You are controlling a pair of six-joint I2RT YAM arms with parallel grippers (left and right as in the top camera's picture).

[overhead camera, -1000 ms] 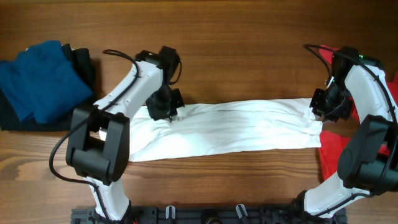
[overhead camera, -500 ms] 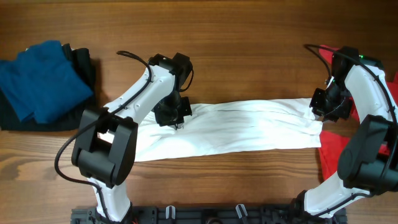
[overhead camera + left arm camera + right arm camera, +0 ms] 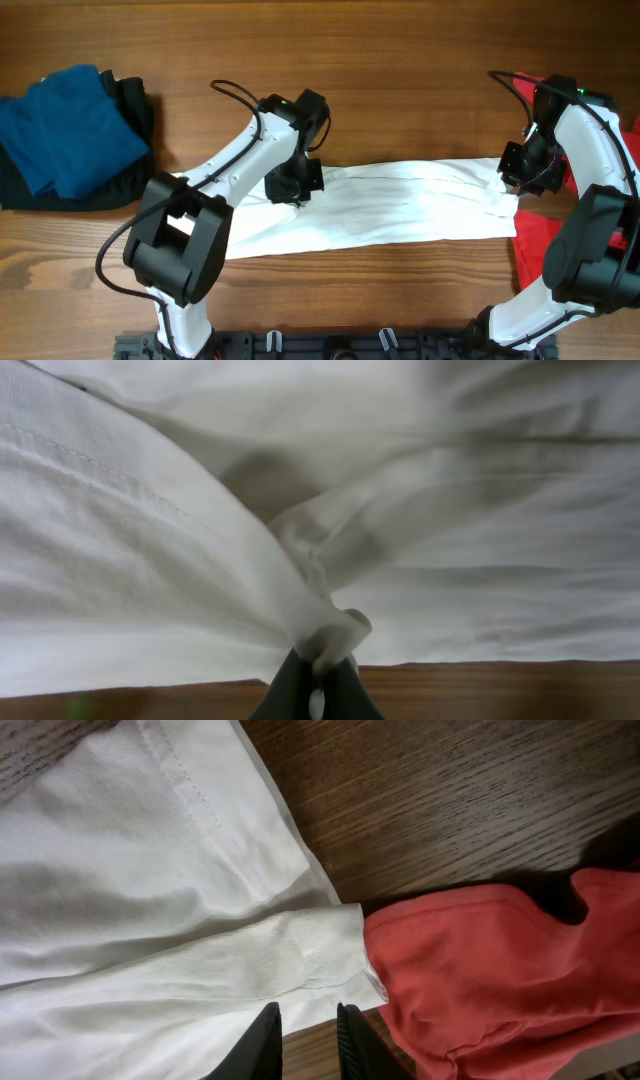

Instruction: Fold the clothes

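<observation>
Shirt [image 3: 400, 205] lies stretched in a long band across the table [image 3: 400, 80]. Left jaws clench on a fold midway across its width, left of its middle; right jaws hover part open and empty over its right end, beside a red garment [image 3: 480, 970].

The worktop [image 3: 400, 60] is dark brown wood, its grain running lengthwise in long streaks. Even light falls on it from above, giving a mild sheen and only soft shadows. Seen close, the surface shows fine dark lines. A black rail [image 3: 330, 345] runs along the near edge.
</observation>
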